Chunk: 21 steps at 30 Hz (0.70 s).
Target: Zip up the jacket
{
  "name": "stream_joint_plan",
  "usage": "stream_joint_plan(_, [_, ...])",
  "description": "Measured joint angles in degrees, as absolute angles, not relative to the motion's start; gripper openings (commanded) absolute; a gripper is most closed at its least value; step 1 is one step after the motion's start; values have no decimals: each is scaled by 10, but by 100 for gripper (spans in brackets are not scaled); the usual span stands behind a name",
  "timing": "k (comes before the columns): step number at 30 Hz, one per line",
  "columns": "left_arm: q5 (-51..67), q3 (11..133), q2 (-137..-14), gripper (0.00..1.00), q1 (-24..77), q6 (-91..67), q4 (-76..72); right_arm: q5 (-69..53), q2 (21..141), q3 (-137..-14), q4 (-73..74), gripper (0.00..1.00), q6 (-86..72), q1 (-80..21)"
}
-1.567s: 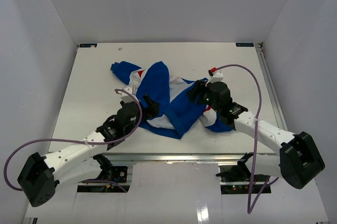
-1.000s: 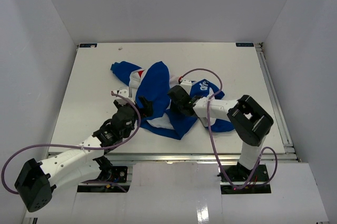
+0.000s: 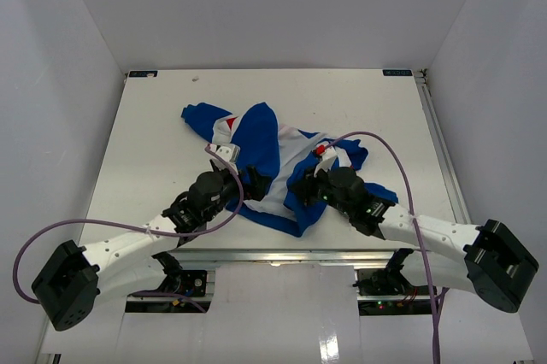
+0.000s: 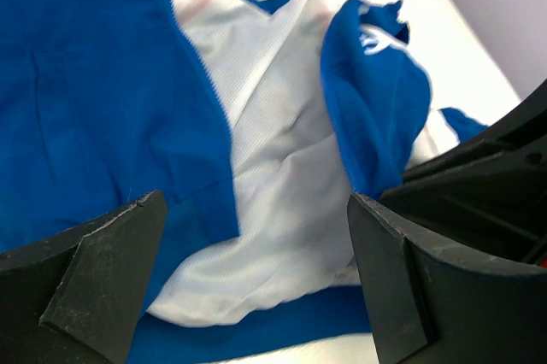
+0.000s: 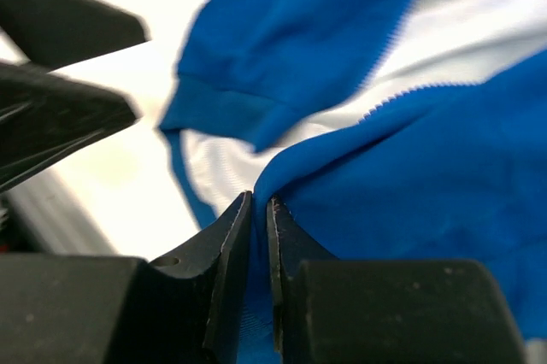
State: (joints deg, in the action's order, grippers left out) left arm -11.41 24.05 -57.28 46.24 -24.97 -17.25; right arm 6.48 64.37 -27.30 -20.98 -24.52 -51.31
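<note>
While the right gripper stands narrow, pinching a thin blue fold of the jacket between its fingertips, the left gripper is spread wide and holds nothing; the white lining lies just ahead of it. Beyond the right fingertips runs what seems a zipper edge, blurred.
</note>
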Motion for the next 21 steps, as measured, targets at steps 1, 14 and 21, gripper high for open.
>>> stream_joint_plan(1, [-111,240,-568,94,462,-249,-178,43,639,-271,-219,17,-245,-511])
stream_joint_plan(14, [40,245,-653,89,462,-245,-235,-15,508,-158,-264,43,-278,-485])
stream_joint_plan(21, [60,255,-685,89,462,-245,-227,133,459,-95,-145,43,-343,-484])
